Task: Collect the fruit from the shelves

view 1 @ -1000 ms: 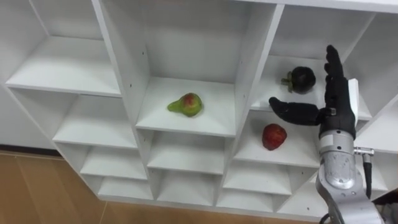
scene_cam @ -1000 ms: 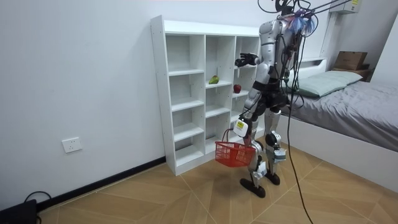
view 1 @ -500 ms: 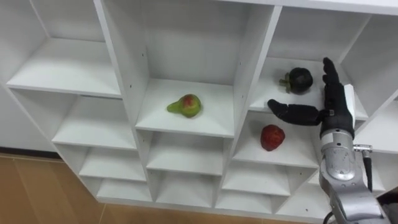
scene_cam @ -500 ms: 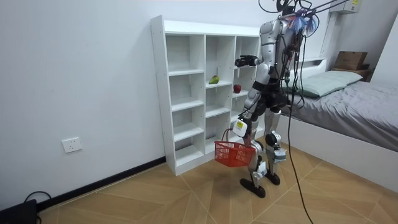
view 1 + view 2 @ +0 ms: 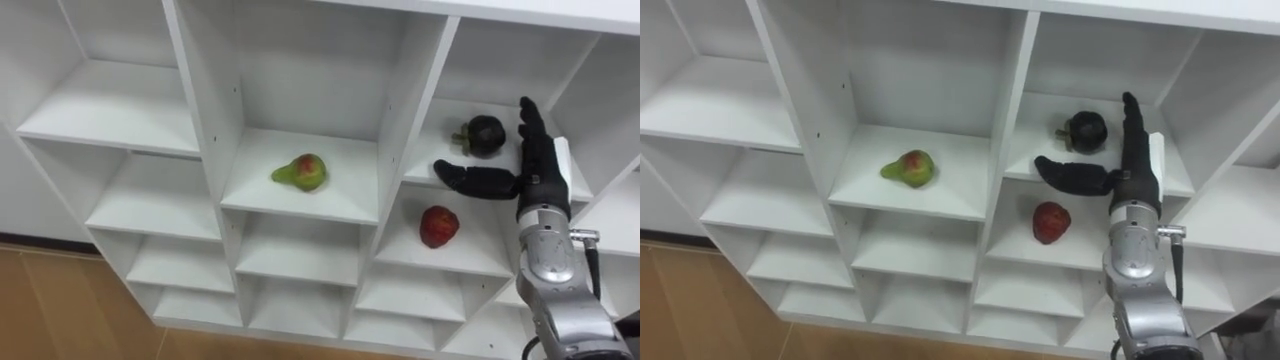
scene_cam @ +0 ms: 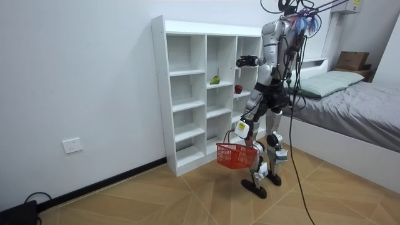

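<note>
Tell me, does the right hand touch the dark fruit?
Apart. In the left eye view a strip of white closet shows between the right hand and the dark fruit.

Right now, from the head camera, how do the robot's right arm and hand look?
The right hand is black, with slim fingers and a white rectangular tag at its back. The forearm below is a rounded, shiny silver-grey casing, with a small bolt at the wrist and a dark cable along its outer side.
</note>
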Controlling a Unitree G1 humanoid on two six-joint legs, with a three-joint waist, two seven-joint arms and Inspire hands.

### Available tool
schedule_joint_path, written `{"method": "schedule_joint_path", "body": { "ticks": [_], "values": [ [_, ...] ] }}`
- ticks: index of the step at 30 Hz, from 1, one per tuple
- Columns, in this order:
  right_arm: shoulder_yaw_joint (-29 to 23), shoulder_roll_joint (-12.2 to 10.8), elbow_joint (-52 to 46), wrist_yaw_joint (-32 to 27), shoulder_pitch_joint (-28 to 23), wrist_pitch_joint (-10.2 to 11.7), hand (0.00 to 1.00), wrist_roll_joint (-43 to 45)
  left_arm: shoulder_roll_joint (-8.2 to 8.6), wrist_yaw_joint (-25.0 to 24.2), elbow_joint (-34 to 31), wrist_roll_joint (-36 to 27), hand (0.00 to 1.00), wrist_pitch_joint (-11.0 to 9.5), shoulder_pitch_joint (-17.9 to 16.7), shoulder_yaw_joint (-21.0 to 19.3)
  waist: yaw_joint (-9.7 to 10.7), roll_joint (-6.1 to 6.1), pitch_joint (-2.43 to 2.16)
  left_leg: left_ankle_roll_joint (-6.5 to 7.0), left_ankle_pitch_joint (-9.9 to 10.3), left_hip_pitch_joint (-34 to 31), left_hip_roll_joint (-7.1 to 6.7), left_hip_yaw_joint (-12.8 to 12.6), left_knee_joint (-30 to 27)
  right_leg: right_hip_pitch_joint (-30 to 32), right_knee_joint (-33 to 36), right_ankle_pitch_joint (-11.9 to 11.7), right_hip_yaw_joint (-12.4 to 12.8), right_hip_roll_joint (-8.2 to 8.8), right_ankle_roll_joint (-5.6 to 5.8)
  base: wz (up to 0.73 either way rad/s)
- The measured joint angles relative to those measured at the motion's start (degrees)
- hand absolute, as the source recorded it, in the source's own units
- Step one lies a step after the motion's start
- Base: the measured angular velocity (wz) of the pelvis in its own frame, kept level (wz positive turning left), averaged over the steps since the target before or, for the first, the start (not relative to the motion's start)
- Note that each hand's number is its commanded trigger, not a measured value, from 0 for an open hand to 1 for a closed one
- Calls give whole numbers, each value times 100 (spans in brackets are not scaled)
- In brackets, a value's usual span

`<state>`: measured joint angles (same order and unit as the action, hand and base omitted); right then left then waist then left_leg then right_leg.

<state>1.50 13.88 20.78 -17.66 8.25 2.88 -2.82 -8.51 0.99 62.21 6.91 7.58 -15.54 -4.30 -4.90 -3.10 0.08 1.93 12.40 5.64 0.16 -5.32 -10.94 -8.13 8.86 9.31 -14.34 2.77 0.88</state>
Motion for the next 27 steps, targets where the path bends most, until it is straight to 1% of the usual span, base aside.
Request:
{"method": "schedule_joint_path", "body": {
  "ticks": [3, 6, 11, 14, 15, 16, 18, 22, 27],
  "values": [
    [-37, 0, 72, 20, 65, -1, 0, -64, 0, -2, -2, 3, 100, 20, 22, -1, -1, 1, 0, 0, 0, -3, 0, 3, 1, 0, -4, 0, 12, -2, 0, 0],
    [-51, 1, 79, 28, 102, -34, 0, -145, 0, -24, -32, 16, 100, 91, 24, -6, -8, 1, 0, 0, 0, -5, 0, 3, 5, 2, -9, 0, 14, -2, 0, 0],
    [-63, 1, 237, 106, 236, -48, 0, -186, -2, -49, -80, 299, 100, 195, 80, -9, 5, 4, -2, 0, 0, -6, 2, 3, 4, 2, -9, 0, 15, -6, 0, 0],
    [-76, 3, 633, 218, 540, -48, 0, -184, -5, -82, -141, 291, 100, 256, 84, -7, 42, 1, -3, 0, 0, -8, 1, 3, -18, -3, 2, 0, 8, -3, 0, 0],
    [-84, 3, 789, 241, 682, -78, 0, -183, -7, -127, -173, 291, 100, 281, 98, -7, 47, -2, -5, 1, 1, -12, 1, 3, -31, -4, 7, 0, 7, -1, 0, 0],
    [-103, 3, 859, 269, 776, -153, 0, -183, -10, -170, -194, 291, 100, 302, 114, -6, 46, -6, -7, 1, 1, -17, 1, 5, -40, -5, 9, 0, 6, 0, -1, 0],
    [-109, 3, 992, 304, 871, -181, 0, -183, -10, -178, -212, 291, 100, 333, 123, -5, 45, -16, -13, 1, 1, -16, 2, 8, -53, -7, 19, 0, 6, 0, 0, 0],
    [-175, 4, 1005, 409, 896, -299, 0, -187, -19, -236, -212, 283, 100, 373, 137, -1, 27, -52, -34, 1, 1, -17, 2, 12, -72, -10, 36, 0, 4, 2, -1, 0],
    [-176, 9, 1004, 453, 979, -428, 0, -202, -55, -328, -212, 268, 100, 382, 163, 1, 16, -68, -36, 1, 0, -42, 0, 10, -80, 17, 44, 0, 12, 5, -1, 0]
  ]
}}
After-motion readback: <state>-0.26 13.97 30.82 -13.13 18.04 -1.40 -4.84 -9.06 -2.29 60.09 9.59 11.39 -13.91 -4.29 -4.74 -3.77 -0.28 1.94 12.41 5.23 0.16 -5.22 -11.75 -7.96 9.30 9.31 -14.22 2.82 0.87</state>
